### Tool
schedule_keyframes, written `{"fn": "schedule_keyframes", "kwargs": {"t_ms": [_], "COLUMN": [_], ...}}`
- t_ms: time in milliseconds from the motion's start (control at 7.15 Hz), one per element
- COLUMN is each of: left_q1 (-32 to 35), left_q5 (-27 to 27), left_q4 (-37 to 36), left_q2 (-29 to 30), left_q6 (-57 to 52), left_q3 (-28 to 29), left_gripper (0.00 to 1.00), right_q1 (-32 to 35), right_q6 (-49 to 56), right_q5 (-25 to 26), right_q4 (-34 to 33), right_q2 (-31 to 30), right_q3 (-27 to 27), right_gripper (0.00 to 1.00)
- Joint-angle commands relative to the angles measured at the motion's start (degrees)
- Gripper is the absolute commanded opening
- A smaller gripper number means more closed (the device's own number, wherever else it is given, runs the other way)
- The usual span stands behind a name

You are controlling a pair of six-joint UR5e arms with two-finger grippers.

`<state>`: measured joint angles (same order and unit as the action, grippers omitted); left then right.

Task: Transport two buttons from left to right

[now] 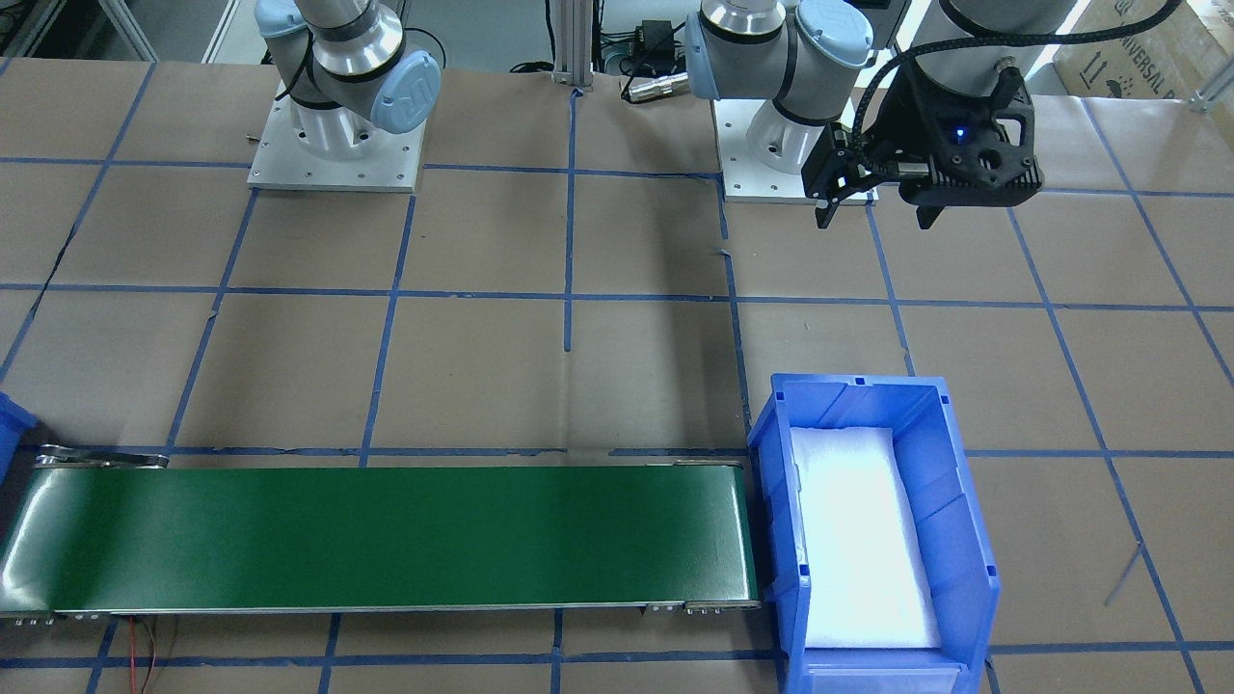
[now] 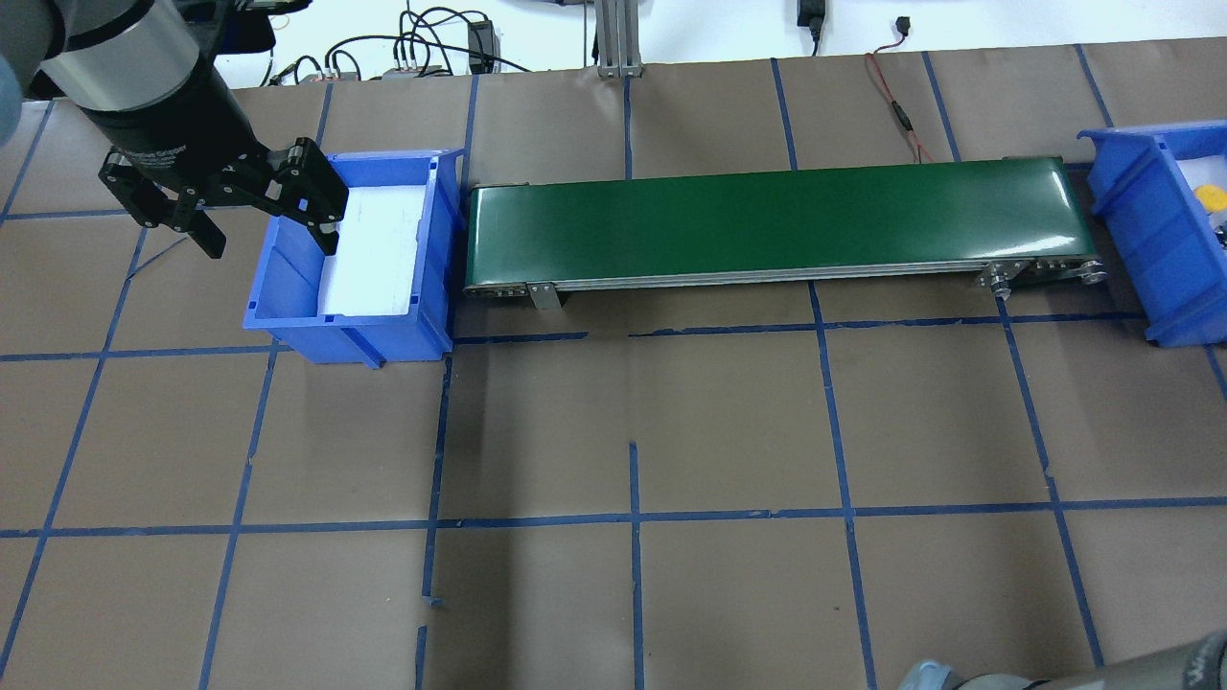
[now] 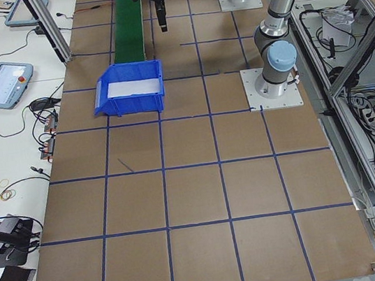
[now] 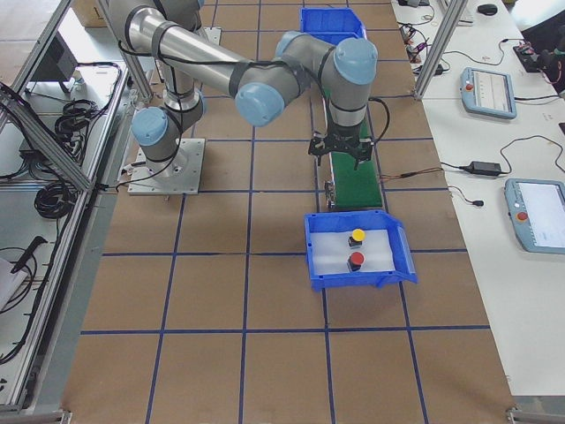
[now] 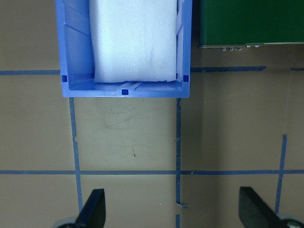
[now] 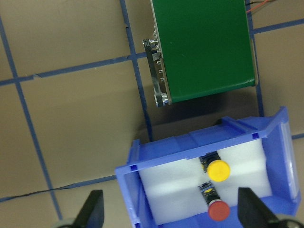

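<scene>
**Though nothing is in hand, the job looks done**

Table (image 2: 633, 594): brown paper with a blue tape grid. A green belt (image 2: 767, 216) runs along it between two blue bins. Nothing rides on it.

Left bin (image 2: 436, 259): just beside the belt's left end. It holds only a white foam pad (image 2: 374, 244), no parts that I can see.

Right bin (image 4: 353, 281): just beside the belt's other end, also lined with white foam.

Left gripper (image 2: 268, 240): hangs above the table near the left bin's robot-side end. Fingers are spread wide, with nothing between them.

Right gripper (image 6: 171, 211): hovers near the belt's right end and the right bin. Its fingers are just as wide apart and carry nothing.

Yellow button (image 6: 218, 170) and red button (image 6: 219, 210): both on the foam in the right bin, near each other but apart, and apparently cap-up. My reading is that both transfers are complete.

Handling, as a judgement:
- The buttons look small, light and rigid, probably hard plastic.
- The domed caps look smooth and likely slippery, so a pinch there could squirt a button out.
- The stubby dark body under the cap is the better hold, or straight across the cap's rim with the fingers coming down vertically.
- The foam gives a little, so pressing down could tip a button.
</scene>
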<state>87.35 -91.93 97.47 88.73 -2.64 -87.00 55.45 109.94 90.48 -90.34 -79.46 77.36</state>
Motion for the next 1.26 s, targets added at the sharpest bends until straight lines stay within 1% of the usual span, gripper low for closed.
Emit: {"fn": "schedule_keyframes", "kwargs": {"t_ms": [0,140,280,559,699,839,1119], "left_q1": [-0.07,-0.07,-0.07,-0.07,-0.07,-0.07,0.02], "left_q5": [0.0,0.0,0.0,0.0,0.0,0.0,0.0], "left_q4": [0.0,0.0,0.0,0.0,0.0,0.0,0.0], "left_q2": [0.04,0.04,-0.05,-0.05,0.04,0.04,-0.05], "left_q6": [0.0,0.0,0.0,0.0,0.0,0.0,0.0], "left_q3": [0.07,-0.01,-0.01,-0.01,-0.01,0.07,-0.01], "left_gripper": [1.0,1.0,1.0,1.0,1.0,1.0,1.0], "right_q1": [5.77,10.16,15.6,24.83,31.67,36.87,41.91], "right_q6": [-17.22,-24.61,-33.3,-48.69,-55.9,-66.51,-81.91], "right_q5": [1.54,1.45,1.54,0.93,1.71,1.54,1.45], "right_q4": [3.76,6.29,6.67,6.76,6.15,5.71,4.12], "right_q2": [-7.26,-9.55,-10.44,-10.71,-10.54,-9.84,-8.78], "right_q3": [4.36,4.64,4.47,4.38,4.46,4.46,4.46], "right_gripper": [1.0,1.0,1.0,1.0,1.0,1.0,1.0]}}
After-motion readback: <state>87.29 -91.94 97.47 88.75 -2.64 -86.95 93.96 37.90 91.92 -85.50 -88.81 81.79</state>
